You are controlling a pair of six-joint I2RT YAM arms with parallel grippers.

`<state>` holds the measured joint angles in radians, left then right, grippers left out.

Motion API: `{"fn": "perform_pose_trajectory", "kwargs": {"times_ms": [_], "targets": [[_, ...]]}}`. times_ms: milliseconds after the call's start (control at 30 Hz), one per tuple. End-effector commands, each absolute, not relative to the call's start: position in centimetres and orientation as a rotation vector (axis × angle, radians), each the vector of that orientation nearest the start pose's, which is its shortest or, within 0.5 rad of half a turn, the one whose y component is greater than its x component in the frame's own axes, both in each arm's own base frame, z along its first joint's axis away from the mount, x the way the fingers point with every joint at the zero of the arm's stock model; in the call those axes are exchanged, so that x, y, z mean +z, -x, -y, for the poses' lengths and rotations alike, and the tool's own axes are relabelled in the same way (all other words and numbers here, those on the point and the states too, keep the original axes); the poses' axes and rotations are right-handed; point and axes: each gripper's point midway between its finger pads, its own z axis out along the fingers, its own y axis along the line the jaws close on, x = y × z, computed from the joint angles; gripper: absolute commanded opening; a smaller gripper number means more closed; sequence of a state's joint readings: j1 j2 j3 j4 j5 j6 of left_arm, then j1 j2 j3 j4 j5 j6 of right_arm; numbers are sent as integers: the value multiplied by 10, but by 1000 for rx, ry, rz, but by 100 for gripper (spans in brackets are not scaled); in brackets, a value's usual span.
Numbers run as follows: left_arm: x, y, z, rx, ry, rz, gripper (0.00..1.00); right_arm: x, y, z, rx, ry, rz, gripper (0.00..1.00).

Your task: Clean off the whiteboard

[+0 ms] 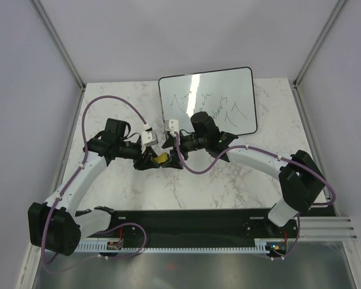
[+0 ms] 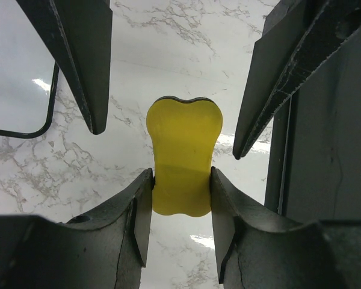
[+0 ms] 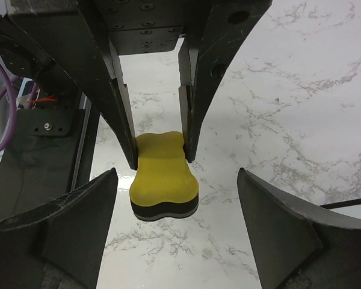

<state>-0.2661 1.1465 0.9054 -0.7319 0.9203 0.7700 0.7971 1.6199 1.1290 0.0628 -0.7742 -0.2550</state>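
- Yellow on top and dark underneath, the eraser (image 1: pixel 161 159) was held well above the marble table (image 1: pixel 228 186), just in front of the whiteboard (image 1: pixel 207 102).
- We saw the left gripper (image 2: pixel 180 173) clamped on one end of the eraser, a finger pressed to each side. Its arm reached in from the left with the elbow bent.
- We saw the right gripper (image 3: pixel 175 174) facing it from the opposite side, jaws spread wide to either side of the eraser's free end and touching nothing. That arm curved in from the right, and from above its wrist overlapped the board's near edge.
- Dark handwriting crossed the middle of the whiteboard, but we could not read it.
- Our left wrist view cut the board down to one rounded corner. From above, the two grippers hid most of the eraser.
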Motion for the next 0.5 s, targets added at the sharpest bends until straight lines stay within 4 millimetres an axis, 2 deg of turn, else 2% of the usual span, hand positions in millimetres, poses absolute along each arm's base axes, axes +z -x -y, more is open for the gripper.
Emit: {"fn": "perform_pose_trajectory", "kwargs": {"times_ms": [0,100,200,300,467], "targets": [[184,-213,188,-879,-1423,-1665,2,200,-228,-406,1141,1467,-1406,87],[184,-212,189,-886,-1423,-1664,2,193,-228,-404,1134,1466,-1436,82],[184,-213,190,-890,-1425,-1660,2,192,-231,-405,1123,1457,-1449,71],[183,-212,190,-892,-1426,-1664,2,192,-232,-407,1127,1455,-1451,70],[182,-212,190,-895,-1426,-1664,2,194,-236,-409,1120,1441,-1459,54]]}}
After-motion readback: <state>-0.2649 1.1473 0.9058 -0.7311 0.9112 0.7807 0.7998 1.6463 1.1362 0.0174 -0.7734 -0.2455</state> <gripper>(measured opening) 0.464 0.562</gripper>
